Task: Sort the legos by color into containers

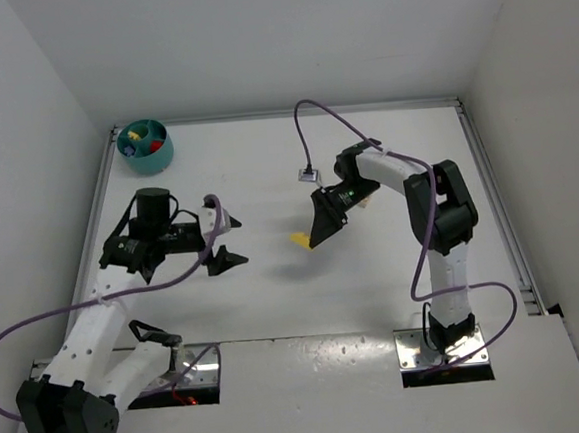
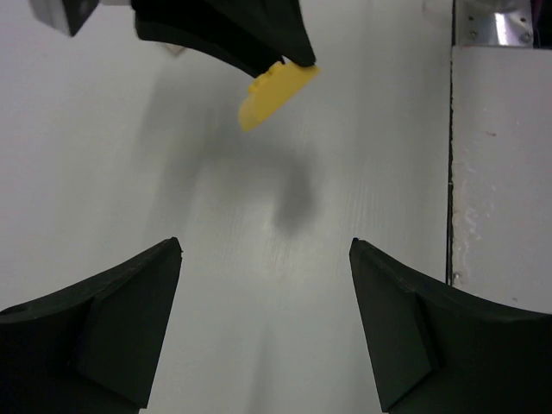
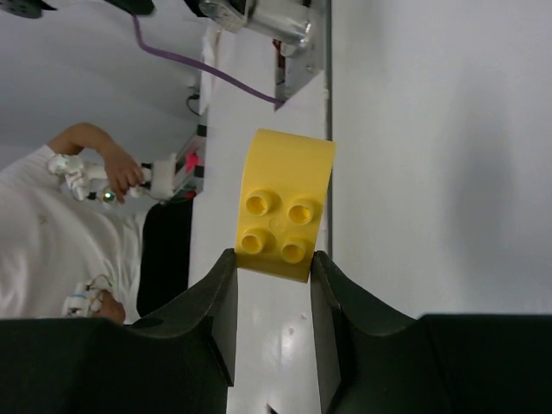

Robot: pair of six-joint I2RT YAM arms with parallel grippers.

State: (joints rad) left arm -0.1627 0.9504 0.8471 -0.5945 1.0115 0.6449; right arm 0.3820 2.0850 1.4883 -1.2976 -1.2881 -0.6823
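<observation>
A glossy yellow brick (image 3: 285, 203), four round studs on top and one end curved, sits pinched between the smooth black fingers of the right gripper (image 3: 272, 260), lifted off the white table (image 1: 265, 158) near its middle. The right arm bends at the elbow and points left. The left gripper (image 1: 229, 239) faces the brick from nearby, spread wide and empty. At the far left corner, a round teal bowl (image 1: 153, 163) holds small yellow and red pieces.
</observation>
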